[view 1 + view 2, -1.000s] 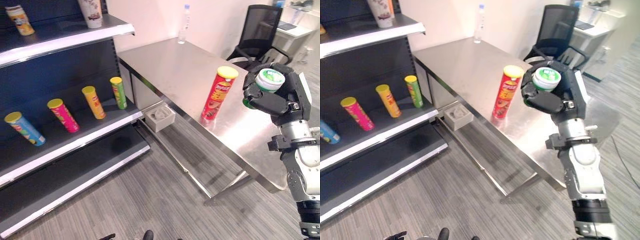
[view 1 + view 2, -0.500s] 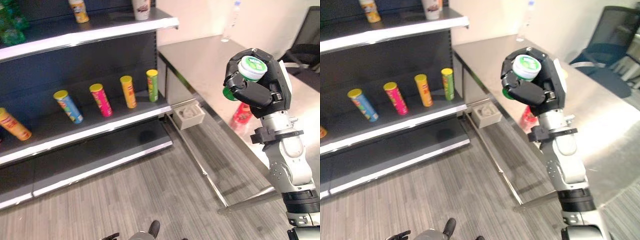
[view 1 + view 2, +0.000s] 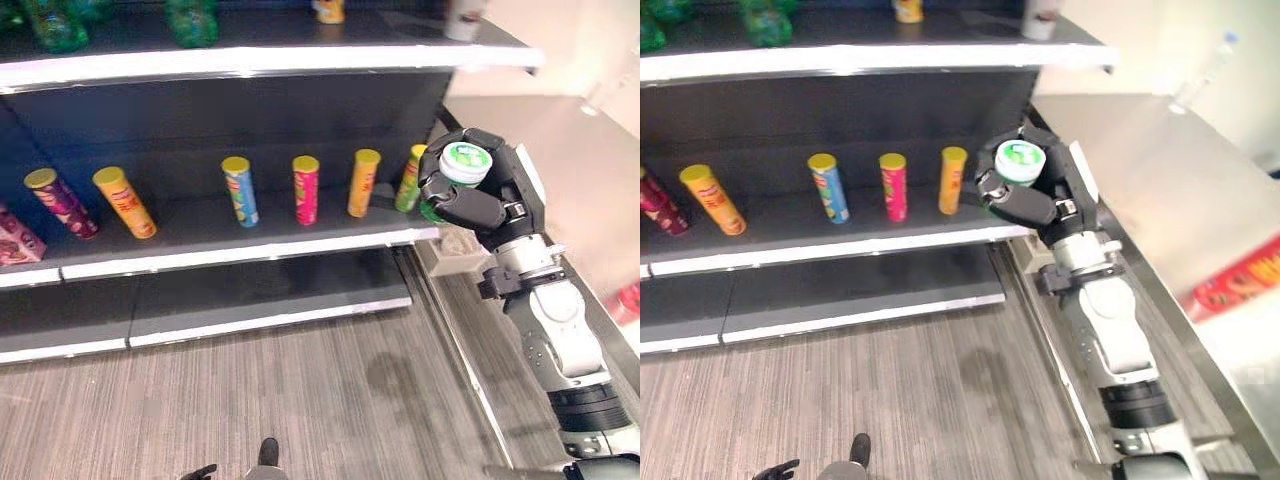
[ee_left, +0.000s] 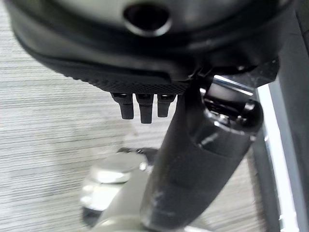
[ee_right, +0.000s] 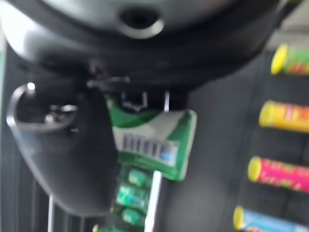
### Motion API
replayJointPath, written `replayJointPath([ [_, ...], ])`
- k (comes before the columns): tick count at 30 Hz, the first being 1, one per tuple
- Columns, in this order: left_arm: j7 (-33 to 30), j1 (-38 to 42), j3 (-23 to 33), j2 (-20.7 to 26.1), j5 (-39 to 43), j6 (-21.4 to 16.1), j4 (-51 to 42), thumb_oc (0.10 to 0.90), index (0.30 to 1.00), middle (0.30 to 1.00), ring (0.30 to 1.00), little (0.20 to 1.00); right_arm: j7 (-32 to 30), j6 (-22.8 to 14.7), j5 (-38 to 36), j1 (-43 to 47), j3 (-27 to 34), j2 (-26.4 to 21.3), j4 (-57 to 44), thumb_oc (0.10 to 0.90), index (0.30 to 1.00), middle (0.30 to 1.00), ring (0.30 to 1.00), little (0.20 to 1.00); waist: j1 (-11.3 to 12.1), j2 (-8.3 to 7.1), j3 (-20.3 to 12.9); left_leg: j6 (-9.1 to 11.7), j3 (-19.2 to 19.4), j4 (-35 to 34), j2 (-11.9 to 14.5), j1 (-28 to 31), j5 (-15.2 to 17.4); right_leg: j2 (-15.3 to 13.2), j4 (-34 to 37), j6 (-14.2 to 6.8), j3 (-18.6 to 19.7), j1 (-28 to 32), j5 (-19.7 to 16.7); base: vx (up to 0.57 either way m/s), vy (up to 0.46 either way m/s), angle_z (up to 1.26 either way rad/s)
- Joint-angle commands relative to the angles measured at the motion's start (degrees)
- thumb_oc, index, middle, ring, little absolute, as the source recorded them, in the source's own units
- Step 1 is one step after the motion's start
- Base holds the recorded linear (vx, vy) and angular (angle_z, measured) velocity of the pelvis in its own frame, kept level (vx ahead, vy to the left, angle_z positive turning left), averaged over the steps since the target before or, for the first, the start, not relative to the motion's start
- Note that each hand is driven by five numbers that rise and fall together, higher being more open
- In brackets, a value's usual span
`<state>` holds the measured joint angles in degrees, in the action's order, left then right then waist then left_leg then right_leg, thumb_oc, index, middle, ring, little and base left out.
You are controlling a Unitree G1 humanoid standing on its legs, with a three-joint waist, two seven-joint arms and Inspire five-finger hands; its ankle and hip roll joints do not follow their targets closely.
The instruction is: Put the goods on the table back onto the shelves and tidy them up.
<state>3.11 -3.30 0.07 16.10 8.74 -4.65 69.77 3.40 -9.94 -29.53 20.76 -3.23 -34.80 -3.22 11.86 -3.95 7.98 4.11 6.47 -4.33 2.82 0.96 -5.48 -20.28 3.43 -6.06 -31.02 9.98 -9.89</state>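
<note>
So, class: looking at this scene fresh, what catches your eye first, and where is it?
The right hand, raised before the shelf's right end, grips a green can with a white lid. Behind it, a row of coloured cans stands along the middle shelf.

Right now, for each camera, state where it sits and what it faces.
Left eye view: on the head, facing the shelf; right hand holds the green can.
Right eye view: beside it, same scene, plus the table.
Left wrist view: on the left wrist, facing the floor past the left hand.
Right wrist view: on the right wrist, sharing the green can.
</note>
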Motion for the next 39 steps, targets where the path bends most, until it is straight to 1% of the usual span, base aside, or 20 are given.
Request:
replayJointPath([
  [1,-0.38,0.91,-2.84,-0.43,-1.45,-0.70,1.18,0.800,0.900,0.900,0.900,0.900,-3.60,-4.65,1.61,6.31,4.47,-4.83,-5.80,0.400,0.300,0.300,0.300,0.300,-1.02,2.83,-4.62,-1.45,-2.95,-0.67,0.48,-1.08,3.77,-2.17,-9.58,-4.11,2.61,-2.79,2.27,0.08,0.346,0.18],
  [2,-0.55,1.20,-3.03,0.04,-1.18,-0.55,0.71,0.800,0.900,0.900,0.900,0.900,-3.80,-4.53,1.87,6.39,4.75,-4.74,-6.41,0.400,0.300,0.300,0.300,0.300,-1.82,3.07,-3.98,-2.41,-3.52,-0.67,-0.44,-0.66,3.84,-2.33,-13.16,-3.34,5.02,-4.54,2.01,-0.03,0.307,0.43],
  [3,-0.53,1.59,-3.48,0.45,-1.43,-0.51,0.24,0.800,0.900,0.900,0.900,0.900,-3.98,-4.63,2.17,5.92,5.55,-5.04,-6.89,0.400,0.300,0.300,0.300,0.300,-2.73,3.31,-3.42,-3.47,-3.85,-0.67,-1.33,-1.30,2.60,-0.92,-16.84,-1.65,8.27,-7.62,2.07,0.01,0.294,0.46],
  [5,-0.16,1.39,-3.79,0.62,-1.44,-0.47,-0.19,0.800,0.900,0.900,0.900,0.900,-3.73,-4.62,2.21,4.41,7.14,-6.10,-8.10,0.400,0.300,0.300,0.300,0.300,-5.46,4.08,-2.62,-3.98,-5.83,-0.67,-1.86,-0.01,2.89,8.09,-18.52,0.48,17.21,-12.82,7.39,0.12,0.206,0.24],
  [6,-0.09,1.23,-3.88,0.63,-1.32,-0.42,-0.31,0.800,0.900,0.900,0.900,0.900,-3.81,-4.76,1.82,4.51,7.42,-6.21,-8.21,0.400,0.300,0.300,0.300,0.300,-5.39,3.99,-2.54,-3.94,-6.05,-0.67,-2.04,0.20,2.91,10.35,-16.25,0.59,18.81,-13.39,7.98,0.18,0.065,0.24],
  [9,0.58,1.13,-3.66,0.39,-1.70,-0.40,0.59,0.800,0.900,0.900,0.900,0.900,-3.62,-5.49,0.57,4.40,8.12,-7.60,-7.70,0.400,0.300,0.300,0.300,0.300,-6.71,2.73,-2.12,-4.00,-7.85,-0.67,-3.97,1.58,3.87,16.56,-7.59,0.72,20.32,-16.52,5.62,0.17,0.015,0.15],
  [11,0.79,1.20,-3.64,0.30,-2.05,-0.40,0.53,0.800,0.900,0.900,0.900,0.900,-3.64,-5.65,0.67,3.82,8.69,-8.13,-7.40,0.400,0.300,0.300,0.300,0.300,-7.44,2.23,-1.96,-4.12,-8.93,-0.67,-4.78,2.32,4.20,18.16,-5.46,0.17,21.87,-17.67,3.90,0.18,0.029,0.33],
  [12,1.07,1.32,-4.06,-0.05,-2.97,-0.74,0.18,0.800,0.900,0.900,0.900,0.900,-3.98,-5.84,0.77,3.26,9.70,-8.78,-7.66,0.400,0.300,0.300,0.300,0.300,-8.31,1.28,-1.85,-4.54,-11.33,-0.67,-6.34,2.95,4.37,19.78,-2.41,-0.43,25.47,-17.50,1.61,0.17,0.011,0.85],
  [14,1.29,1.27,-4.18,-0.28,-3.41,-0.99,0.09,0.800,0.900,0.900,0.900,0.900,-4.28,-6.12,0.70,2.95,10.35,-9.58,-7.70,0.400,0.300,0.300,0.300,0.300,-8.29,0.70,-2.14,-4.81,-12.05,-0.67,-7.29,3.02,4.63,20.12,-0.06,0.27,27.27,-15.70,0.87,0.16,-0.022,0.71],
  [17,1.25,0.74,-3.42,-0.93,-3.68,-0.78,0.28,0.800,0.900,0.900,0.900,0.900,-4.15,-6.08,0.64,2.16,11.39,-10.08,-8.04,0.400,0.300,0.300,0.300,0.300,-7.65,0.60,-4.15,-4.25,-11.68,-0.67,-6.86,3.59,5.99,20.05,1.57,0.63,26.22,-12.75,1.47,0.17,-0.083,0.22],
  [21,1.46,0.45,-3.77,-1.05,-4.15,-0.72,0.10,0.800,0.900,0.900,0.900,0.900,-4.13,-6.31,-0.15,1.84,12.43,-10.46,-8.33,0.400,0.300,0.300,0.300,0.300,-7.57,0.39,-4.51,-3.42,-11.68,-0.34,-5.94,5.27,6.96,19.90,1.57,0.82,25.06,-10.73,2.47,0.19,-0.088,0.20],
  [25,1.51,0.24,-4.25,-1.06,-3.65,-0.65,-0.77,0.800,0.900,0.900,0.900,0.900,-4.25,-6.52,-0.76,3.04,12.80,-11.84,-8.05,0.400,0.300,0.300,0.300,0.300,-7.07,-0.37,-3.64,-2.02,-11.24,9.31,-6.50,2.82,9.58,19.34,1.57,1.68,24.37,-8.07,3.75,0.08,-0.064,0.19],
  [27,1.42,0.33,-4.74,-1.09,-3.33,-0.56,-1.04,0.800,0.900,0.900,0.900,0.900,-4.63,-6.65,-1.47,4.44,12.59,-12.85,-7.46,0.400,0.300,0.300,0.300,0.300,-6.69,-0.85,-2.41,-0.77,-11.13,16.62,-7.16,-0.73,9.04,19.03,1.57,2.17,24.53,-7.06,4.33,0.03,-0.059,0.06],
  [28,1.46,0.28,-5.19,-1.17,-2.48,-0.33,-1.37,0.800,0.900,0.900,0.900,0.900,-5.17,-6.82,-2.23,5.75,12.35,-14.06,-6.80,0.400,0.300,0.300,0.300,0.300,-6.35,-1.39,-1.38,-0.71,-9.83,19.38,-6.43,-5.37,8.82,18.27,1.57,2.24,24.08,-6.32,5.04,0.03,-0.033,0.11],
  [30,1.46,0.30,-5.18,-1.20,-2.46,-0.32,-1.38,0.800,0.900,0.900,0.900,0.900,-5.17,-6.87,-2.26,5.87,12.26,-14.12,-6.69,0.400,0.300,0.300,0.300,0.300,-6.35,-1.35,-1.46,-0.72,-9.79,19.68,-6.41,-5.61,8.99,18.29,1.57,2.23,24.11,-6.43,5.06,0.10,0.010,0.25],
  [31,1.59,-0.26,-5.68,-1.09,-1.74,-0.01,-1.84,0.800,0.900,0.900,0.900,0.900,-5.81,-7.02,-2.76,7.58,11.63,-14.35,-6.35,0.400,0.300,0.300,0.300,0.300,-5.53,-1.08,-1.70,-1.46,-10.43,11.93,-4.77,-7.95,5.17,18.86,1.57,2.26,24.70,-5.99,6.13,0.18,0.031,0.24],
  [32,1.59,-0.29,-5.68,-1.11,-1.74,0.00,-1.86,0.800,0.900,0.900,0.900,0.900,-5.82,-7.02,-2.76,7.60,11.58,-14.36,-6.33,0.400,0.300,0.300,0.300,0.300,-5.52,-1.13,-1.72,-1.44,-10.40,11.33,-4.80,-7.66,4.85,18.81,1.57,2.28,24.73,-5.99,6.14,0.26,0.054,0.07],
  [35,1.54,-0.85,-6.50,-0.45,-1.61,0.11,-1.86,0.800,0.900,0.900,0.900,0.900,-7.58,-7.55,-3.42,10.70,10.47,-15.27,-3.55,0.400,0.300,0.300,0.300,0.300,-3.97,-0.58,-1.96,-0.69,-9.69,-0.26,-4.14,-13.37,-0.38,19.96,1.57,2.50,25.86,-3.90,9.41,0.22,0.067,-0.12],
  [38,1.72,-1.68,-6.34,-0.69,-1.90,0.22,-1.03,0.800,0.900,0.900,0.900,0.900,-7.79,-7.14,-3.52,11.74,9.73,-14.74,-2.36,0.400,0.300,0.300,0.300,0.300,-3.50,0.17,-2.91,-0.37,-8.00,-0.67,-3.54,-14.74,-0.13,20.18,1.57,1.89,26.69,-2.34,10.79,0.26,0.131,-0.09],
  [39,1.47,-1.89,-6.03,-0.87,-2.14,0.24,-0.39,0.800,0.900,0.900,0.900,0.900,-7.88,-6.96,-2.56,12.32,9.13,-13.59,-2.86,0.400,0.300,0.300,0.300,0.300,-2.88,1.24,-4.09,-0.09,-8.86,-0.67,-3.09,-12.95,-2.34,20.26,1.57,1.73,27.88,-1.43,11.38,0.26,0.155,-0.59],
])
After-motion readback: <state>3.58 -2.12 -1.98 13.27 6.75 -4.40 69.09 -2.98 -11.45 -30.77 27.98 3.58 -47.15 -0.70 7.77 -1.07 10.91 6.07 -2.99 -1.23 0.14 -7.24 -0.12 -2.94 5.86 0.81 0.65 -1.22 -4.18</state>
